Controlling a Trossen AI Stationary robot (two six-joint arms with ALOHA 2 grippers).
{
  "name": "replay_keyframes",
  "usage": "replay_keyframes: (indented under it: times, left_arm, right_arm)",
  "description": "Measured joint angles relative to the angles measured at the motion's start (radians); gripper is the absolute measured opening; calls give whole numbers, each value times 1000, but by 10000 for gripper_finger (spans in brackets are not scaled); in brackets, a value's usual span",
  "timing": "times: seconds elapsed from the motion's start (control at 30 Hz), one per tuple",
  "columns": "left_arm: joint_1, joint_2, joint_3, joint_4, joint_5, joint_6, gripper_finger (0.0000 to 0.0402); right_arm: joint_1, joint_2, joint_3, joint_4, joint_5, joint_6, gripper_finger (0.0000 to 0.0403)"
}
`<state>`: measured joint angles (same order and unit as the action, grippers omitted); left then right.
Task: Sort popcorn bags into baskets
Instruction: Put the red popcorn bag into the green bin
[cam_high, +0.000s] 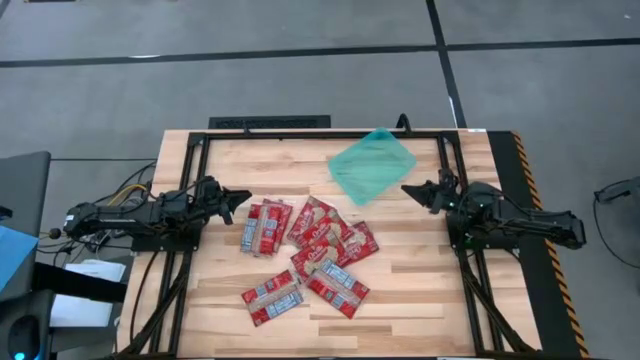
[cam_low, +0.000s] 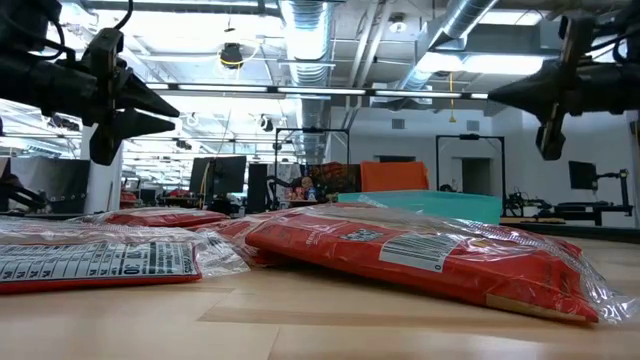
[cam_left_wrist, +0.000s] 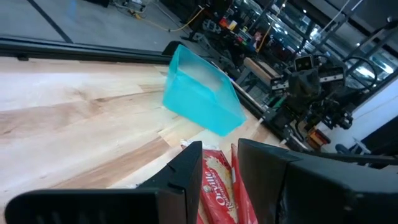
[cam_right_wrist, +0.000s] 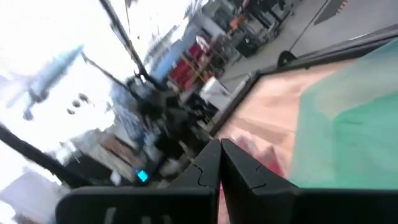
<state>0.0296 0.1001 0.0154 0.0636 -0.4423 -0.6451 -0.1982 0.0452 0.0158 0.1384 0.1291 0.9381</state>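
we saw a pale wooden surface (cam_high: 400, 290) edged by a black frame, standing on a grey floor crossed by dark lines. from table height, the room behind was a big workshop with ceiling ducts, strip lights and monitors. the teal basket (cam_high: 373, 165) sat turned at an angle toward the far side, nearer the right arm. the popcorn bags (cam_high: 318, 245) lay loosely in the middle, some overlapping, one pair (cam_high: 266, 227) just in front of the left pincer (cam_high: 240, 197). that pincer hung above the surface at the left, its fingers (cam_left_wrist: 186, 171) a little apart and holding nothing. the right pincer (cam_high: 410, 190) hovered beside the basket's near corner, its fingers (cam_right_wrist: 208, 163) pressed together, empty.
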Motion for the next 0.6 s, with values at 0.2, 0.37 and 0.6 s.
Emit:
replay_keyframes:
  times: [0.2,0.37,0.6]
  left_arm:
    - [0,0,0,1,-8,-155,90]
    - [0,0,0,19,64,-340,90]
    - [0,0,0,54,95,-535,90]
  right_arm:
    - [0,1,0,31,11,177,37]
    - [7,22,17,228,2,170,37]
    - [45,198,237,210,-17,-12,37]
